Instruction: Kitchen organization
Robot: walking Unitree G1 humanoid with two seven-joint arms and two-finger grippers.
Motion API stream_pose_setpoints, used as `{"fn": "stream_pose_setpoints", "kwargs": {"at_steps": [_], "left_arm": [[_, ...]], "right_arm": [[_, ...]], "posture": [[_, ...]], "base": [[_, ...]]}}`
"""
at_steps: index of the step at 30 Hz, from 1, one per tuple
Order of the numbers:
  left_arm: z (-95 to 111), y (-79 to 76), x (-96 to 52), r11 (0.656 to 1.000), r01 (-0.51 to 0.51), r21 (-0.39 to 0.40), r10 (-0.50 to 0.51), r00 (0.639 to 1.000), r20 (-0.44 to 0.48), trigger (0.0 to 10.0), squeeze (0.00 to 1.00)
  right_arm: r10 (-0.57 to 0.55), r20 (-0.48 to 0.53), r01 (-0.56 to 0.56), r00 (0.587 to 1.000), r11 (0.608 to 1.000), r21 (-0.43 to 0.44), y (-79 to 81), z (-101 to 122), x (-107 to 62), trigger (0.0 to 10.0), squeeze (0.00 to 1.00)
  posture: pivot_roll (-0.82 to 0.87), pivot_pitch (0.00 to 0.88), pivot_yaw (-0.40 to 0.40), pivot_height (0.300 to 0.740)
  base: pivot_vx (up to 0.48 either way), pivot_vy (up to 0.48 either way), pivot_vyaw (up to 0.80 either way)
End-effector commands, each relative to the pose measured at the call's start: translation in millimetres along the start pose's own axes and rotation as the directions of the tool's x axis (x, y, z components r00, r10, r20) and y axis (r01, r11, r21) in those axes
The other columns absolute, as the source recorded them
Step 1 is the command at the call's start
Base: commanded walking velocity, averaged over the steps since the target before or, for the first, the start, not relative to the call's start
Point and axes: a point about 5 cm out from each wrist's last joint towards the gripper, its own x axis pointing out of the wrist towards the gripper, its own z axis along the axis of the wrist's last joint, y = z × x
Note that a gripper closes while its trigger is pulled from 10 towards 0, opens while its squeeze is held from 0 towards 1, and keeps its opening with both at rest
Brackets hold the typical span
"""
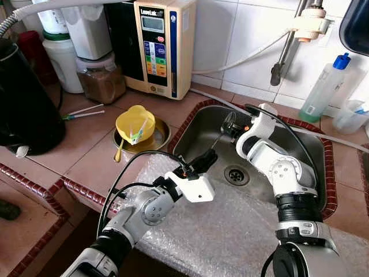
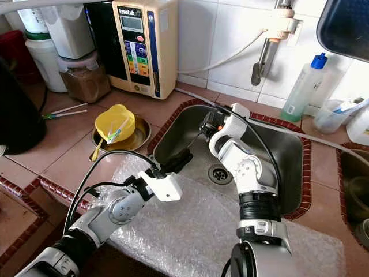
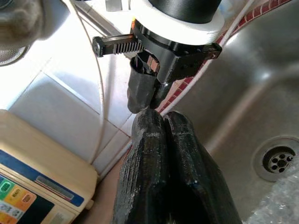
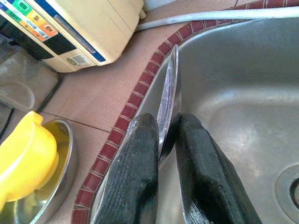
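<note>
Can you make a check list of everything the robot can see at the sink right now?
Surface: tiled counter with a steel sink; bubble wrap lies over its front edge.
Job's things: a thin metal utensil, held over the sink.
Clutter: yellow cup in a metal bowl, water machine, jars, clear bottle with blue cap.
End effectors: right end effector shut on the utensil; left end effector shut, holding the utensil's handle, over the sink's left part.
Cables: black cables loop along the left arm; a hose runs to the tap.
Surroundings: white tiled wall.
</note>
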Motion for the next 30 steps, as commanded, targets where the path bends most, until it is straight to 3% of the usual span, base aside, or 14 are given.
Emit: {"fn": "stream_pose_setpoints", "kwargs": {"at_steps": [1,5,6,7,8,21,25,30], "left_arm": [[5,26.7,6.2,0.991,-0.136,0.017,0.135,0.99,0.05,10.0,0.0],[4,26.4,6.0,0.99,-0.14,-0.015,0.14,0.989,0.042,10.0,0.0],[3,26.7,5.9,0.99,-0.142,-0.02,0.143,0.989,0.041,10.0,0.41],[3,27.1,5.6,0.989,-0.146,-0.024,0.147,0.988,0.04,10.0,0.63],[3,28.4,4.9,0.986,-0.159,-0.048,0.161,0.986,0.041,10.0,1.0],[6,36.2,3.1,0.983,-0.174,-0.058,0.178,0.981,0.078,10.0,1.0],[11,38.6,2.4,0.98,-0.153,-0.126,0.166,0.981,0.103,10.0,1.0],[15,38.5,-0.5,0.976,-0.137,-0.168,0.158,0.981,0.117,10.0,1.0]], "right_arm": [[-0.085,-0.055,0.085,0.995,0.996,-0.011,-17.5,-11,-1.8,0.0,0.0],[-0.073,-0.047,0.072,0.996,0.997,-0.015,-14.7,-10,-1.5,0.0,0.0],[-0.072,-0.045,0.071,0.996,0.997,-0.015,-14.6,-10,-1.5,0.0,0.0],[-0.072,-0.043,0.071,0.996,0.997,-0.015,-14.6,-10,-1.6,0.0,0.0],[-0.072,-0.042,0.071,0.997,0.997,-0.017,-14.7,-9,-1.6,0.0,0.0],[-0.133,0.03,0.135,0.991,0.988,-0.077,-20.8,-4,-0.7,0.0,0.0],[-0.178,0.075,0.189,0.981,0.963,-0.192,-26.6,-1,-0.5,0.0,0.0],[-0.218,0.123,0.243,0.968,0.938,-0.248,-35.2,2,-1.8,0.0,0.0]], "posture": [[-0.03,0.0,-0.009,0.74],[-0.03,0.0,-0.009,0.74],[-0.02,0.0,-0.009,0.74],[-0.02,0.0,-0.009,0.74],[-0.02,0.0,-0.009,0.74],[0.0,0.0,-0.012,0.74],[0.01,0.0,-0.012,0.74],[0.01,0.0,-0.013,0.74]], "base": [[0.0,0.0,0.0],[0.0,0.0,0.0],[0.0,0.0,0.0],[0.0,0.0,0.0],[0.0,0.0,0.0],[0.0,0.0,0.0],[0.0,0.0,0.0],[0.0,0.0,0.0]]}}
